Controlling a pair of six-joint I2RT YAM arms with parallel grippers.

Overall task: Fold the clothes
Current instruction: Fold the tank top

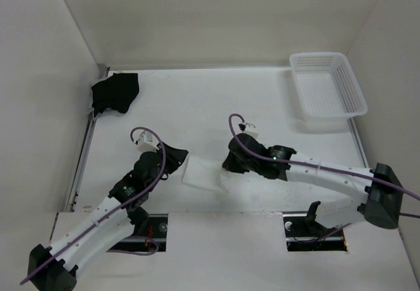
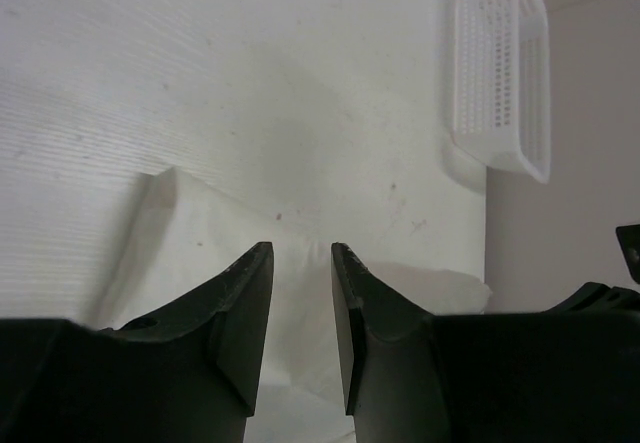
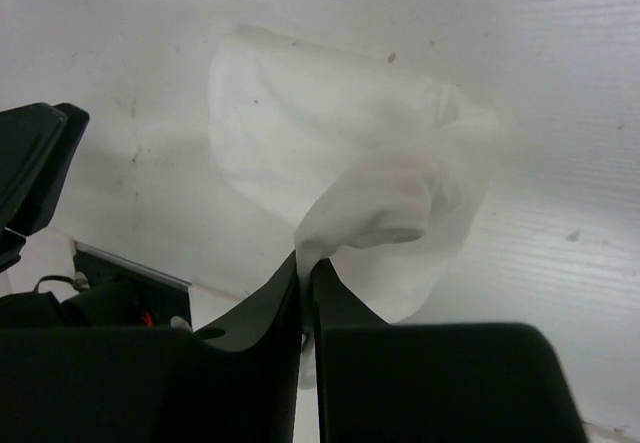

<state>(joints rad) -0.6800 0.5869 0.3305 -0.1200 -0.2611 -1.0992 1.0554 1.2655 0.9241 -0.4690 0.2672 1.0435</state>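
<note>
Black fingers of the right tool (image 3: pixel 305 273) fill the bottom of its wrist view, pinched together on a raised edge of the clothes (image 3: pixel 300 133). The cloth peaks up from the grip and drapes back down to the bench (image 1: pixel 197 100). Seen from above, the garment lies as a small white patch between the two arms, near the front edge. The left tool (image 2: pixel 302 253) hovers just over its other side, jaws parted with nothing between them.

The fabric looks thin, light and limp. It sags wherever it is unsupported, so a single pinch would likely drag the rest and let it bunch. White on a white surface, its edges are hard to read. The soundest hold is probably a corner or hem, one tool on each matching corner. A white mesh basket (image 1: pixel 328 87) and a dark cloth (image 1: pixel 115 92) sit well apart at the far corners.
</note>
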